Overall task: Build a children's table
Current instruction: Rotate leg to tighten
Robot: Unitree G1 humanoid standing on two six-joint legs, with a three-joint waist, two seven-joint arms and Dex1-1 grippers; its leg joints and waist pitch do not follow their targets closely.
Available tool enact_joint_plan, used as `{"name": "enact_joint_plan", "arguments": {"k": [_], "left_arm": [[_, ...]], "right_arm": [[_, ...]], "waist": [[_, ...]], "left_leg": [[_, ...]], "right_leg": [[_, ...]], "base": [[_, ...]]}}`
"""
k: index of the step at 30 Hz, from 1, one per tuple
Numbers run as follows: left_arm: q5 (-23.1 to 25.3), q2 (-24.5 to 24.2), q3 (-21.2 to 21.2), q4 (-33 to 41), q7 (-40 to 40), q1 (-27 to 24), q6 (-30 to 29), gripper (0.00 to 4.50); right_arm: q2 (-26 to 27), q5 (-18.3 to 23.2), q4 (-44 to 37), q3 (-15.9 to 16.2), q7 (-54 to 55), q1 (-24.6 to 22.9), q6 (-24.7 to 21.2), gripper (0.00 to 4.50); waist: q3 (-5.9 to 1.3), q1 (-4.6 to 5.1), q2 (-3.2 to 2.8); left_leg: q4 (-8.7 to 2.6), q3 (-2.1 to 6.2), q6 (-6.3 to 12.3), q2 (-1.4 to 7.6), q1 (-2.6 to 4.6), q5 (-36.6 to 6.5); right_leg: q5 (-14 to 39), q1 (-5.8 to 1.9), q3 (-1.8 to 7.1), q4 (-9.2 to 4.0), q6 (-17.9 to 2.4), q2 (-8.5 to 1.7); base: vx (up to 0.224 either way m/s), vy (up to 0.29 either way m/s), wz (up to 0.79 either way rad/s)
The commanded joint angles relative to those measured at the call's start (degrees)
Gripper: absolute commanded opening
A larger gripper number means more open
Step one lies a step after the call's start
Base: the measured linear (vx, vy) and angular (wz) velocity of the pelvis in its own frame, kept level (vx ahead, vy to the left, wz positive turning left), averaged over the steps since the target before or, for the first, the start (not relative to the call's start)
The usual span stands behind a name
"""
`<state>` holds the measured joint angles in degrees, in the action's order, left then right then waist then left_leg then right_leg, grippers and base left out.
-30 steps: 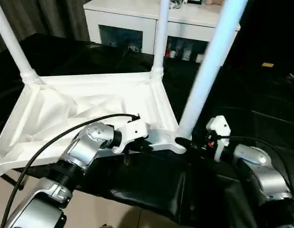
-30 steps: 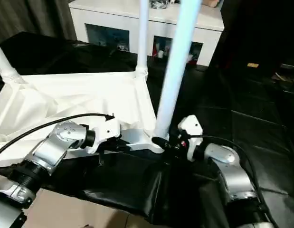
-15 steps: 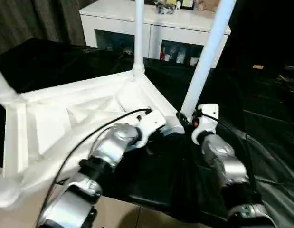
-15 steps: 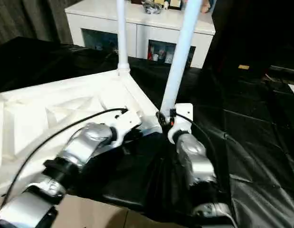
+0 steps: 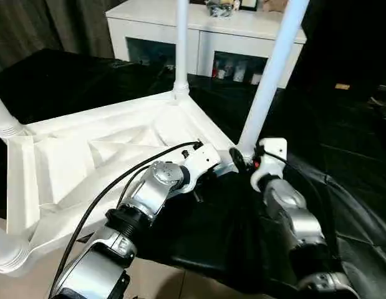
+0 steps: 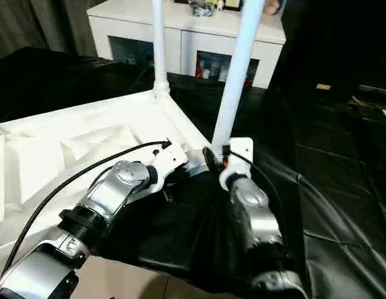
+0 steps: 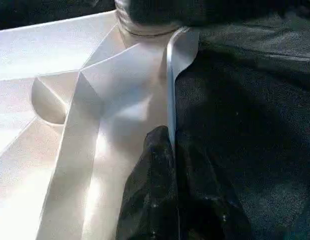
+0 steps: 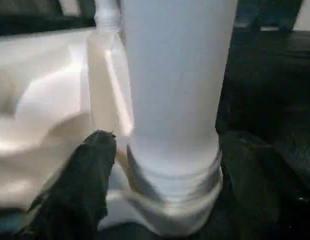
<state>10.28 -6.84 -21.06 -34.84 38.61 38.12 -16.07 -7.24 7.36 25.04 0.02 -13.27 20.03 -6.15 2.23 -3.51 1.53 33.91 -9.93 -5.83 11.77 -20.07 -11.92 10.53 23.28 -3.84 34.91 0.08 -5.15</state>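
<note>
- White plastic, the children's table (image 5: 86, 156) lay upside down on a black sheet (image 5: 342, 162), its ribbed underside facing up and legs rising from its corners.
- At the far left, one leg (image 5: 2, 118) stood at a corner, with another corner socket (image 5: 9, 252) nearest the camera.
- Toward the middle, a back leg (image 5: 181, 43) stood upright in the far corner, in front of a white cabinet (image 5: 205, 31) with glass-fronted doors.
- The left gripper (image 7: 170, 165) was pinched tight on the table's thin rim, one black finger (image 7: 149, 200) on the ribbed inner side and the other on the outer side.
- Right of it, the near leg (image 5: 270, 75) stood in its corner, tilted slightly to the right.
- The right gripper (image 8: 165, 175) sat at the base of that leg, its fingers (image 8: 92, 175) spread to either side of the leg's ringed collar; I cannot tell whether they pressed on it.
</note>
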Motion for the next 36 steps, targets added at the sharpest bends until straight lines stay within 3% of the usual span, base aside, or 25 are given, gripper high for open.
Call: {"name": "enact_joint_plan", "arguments": {"k": [1,4,8,11,14,16,20,23,24,36], "left_arm": [[-0.1,-1.8,0.0,1.5,1.5,-0.9,3.0,0.0],[-0.6,-4.3,-1.1,2.5,6.6,-2.0,7.0,0.0],[-2.5,-10.3,-4.0,7.2,18.1,-4.9,7.9,0.0],[-3.9,-11.7,-4.2,9.2,21.7,-5.6,7.4,0.0],[-5.7,-13.2,-4.2,11.3,25.4,-6.2,6.4,0.0],[-4.7,-13.8,-4.4,10.3,25.6,-6.0,7.3,0.0],[-4.7,-14.5,-4.5,10.5,26.3,-6.2,7.7,0.0],[-5.1,-14.4,-4.1,11.1,26.5,-6.3,7.3,0.0],[-5.2,-14.5,-4.1,11.5,26.6,-6.4,7.0,0.0],[-5.0,-15.3,-4.7,11.7,27.8,-6.7,6.3,0.0]], "right_arm": [[-2.8,-0.7,-2.8,0.6,-4.2,-1.1,-1.1,3.72],[-7.0,0.8,-5.4,1.8,-12.1,-3.2,-2.1,3.72],[-14.2,3.9,-10.3,4.8,-26.3,-7.1,-2.4,3.72],[-15.6,5.1,-11.0,4.8,-29.3,-7.5,-2.3,3.72],[-16.6,7.9,-12.2,4.7,-34.2,-7.5,-4.5,3.72],[-17.2,7.3,-11.7,5.8,-36.5,-6.9,-4.9,3.72],[-17.5,6.5,-10.4,6.6,-36.8,-6.2,-4.7,3.72],[-17.5,5.9,-9.5,6.9,-37.3,-5.7,-4.6,3.56],[-17.5,6.1,-9.4,6.9,-37.6,-5.7,-4.8,3.46],[-15.9,7.2,-10.2,6.0,-37.3,-6.5,-4.8,2.73]], "waist": [[-2.75,-0.24,0.48],[-2.77,-0.38,0.62],[-2.85,-0.44,0.2],[-2.87,-0.21,0.08],[-2.96,-0.29,0.07],[-2.96,-0.46,0.11],[-2.87,-0.79,0.43],[-2.86,-0.94,0.34],[-2.87,-0.95,0.53],[-3.08,-1.26,0.23]], "left_leg": [[-4.64,0.06,2.61,0.9,-0.67,-11.3],[-4.51,0.1,4.08,0.92,-0.96,-10.0],[-4.32,0.05,5.38,1.32,-0.77,-8.3],[-4.24,-0.07,5.46,1.36,-0.63,-7.4],[-4.15,-0.13,5.94,1.56,-0.35,-7.1],[-4.01,-0.25,6.31,1.47,-0.27,-6.5],[-4.1,-0.25,5.35,1.39,-0.4,-6.6],[-4.13,-0.25,4.69,1.39,-0.25,-7.2],[-4.1,-0.27,4.68,1.38,-0.3,-7.1],[-3.91,-0.25,5.07,1.31,-0.26,-5.2]], "right_leg": [[14.9,-2.86,2.38,-4.92,-8.6,-2.58],[14.1,-3.19,2.42,-4.8,-8.8,-2.72],[9.7,-3.11,2.52,-4.22,-10.8,-2.71],[6.6,-3.05,2.44,-3.75,-13.3,-2.6],[4.4,-3.11,2.53,-3.39,-14.7,-2.63],[3.2,-3.07,2.52,-3.31,-15.2,-2.57],[5.8,-3.31,2.55,-3.49,-14.3,-2.83],[7.2,-3.2,2.55,-3.6,-13.8,-2.79],[7.2,-3.24,2.57,-3.59,-13.7,-2.79],[3.4,-3.39,2.53,-3.09,-14.5,-2.68]], "base": [[0.0,0.0,0.0],[0.0,0.0,0.0],[0.0,0.0,0.0],[0.0,0.0,0.0],[0.0,0.0,0.0],[0.0,0.0,0.0],[0.0,0.0,0.0],[0.0,0.0,0.0],[0.0,0.0,0.0],[0.0,0.0,0.0]]}}
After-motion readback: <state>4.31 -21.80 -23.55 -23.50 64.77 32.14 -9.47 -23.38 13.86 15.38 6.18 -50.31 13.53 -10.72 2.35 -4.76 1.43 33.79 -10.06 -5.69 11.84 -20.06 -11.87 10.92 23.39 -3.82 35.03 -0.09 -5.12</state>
